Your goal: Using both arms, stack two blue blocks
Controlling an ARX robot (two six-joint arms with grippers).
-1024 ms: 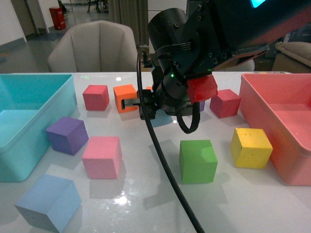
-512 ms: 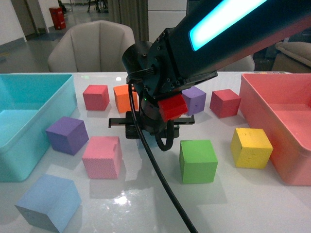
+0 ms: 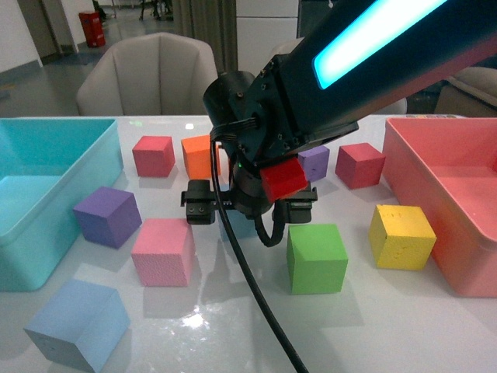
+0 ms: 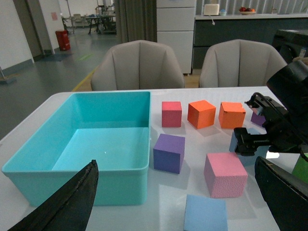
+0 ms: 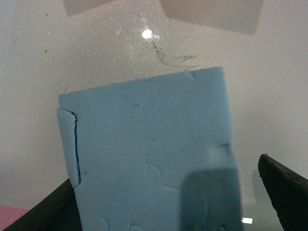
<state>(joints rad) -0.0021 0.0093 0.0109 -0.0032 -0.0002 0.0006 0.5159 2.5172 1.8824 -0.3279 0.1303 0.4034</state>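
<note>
One pale blue block (image 3: 238, 226) lies mid-table, mostly hidden under my right arm. My right gripper (image 3: 248, 208) is open, its fingers (image 3: 198, 207) standing on either side of that block. In the right wrist view the block (image 5: 149, 159) fills the space between the open fingers of that gripper (image 5: 166, 173); whether they touch it I cannot tell. The second blue block (image 3: 78, 322) sits at the front left, also shown in the left wrist view (image 4: 206, 214). My left gripper (image 4: 175, 163) hangs open and empty, well back from it.
A turquoise bin (image 3: 46, 194) stands at the left and a pink bin (image 3: 443, 202) at the right. Around the right gripper lie a pink cube (image 3: 163, 250), a purple cube (image 3: 107, 215), a green cube (image 3: 316, 256), a yellow cube (image 3: 401, 235), an orange cube (image 3: 198, 155) and red cubes (image 3: 153, 155).
My right arm has come down over the middle blue block, its gripper turning so the fingers flank the block. That block has moved a little to the front and left; the other blocks have not moved.
</note>
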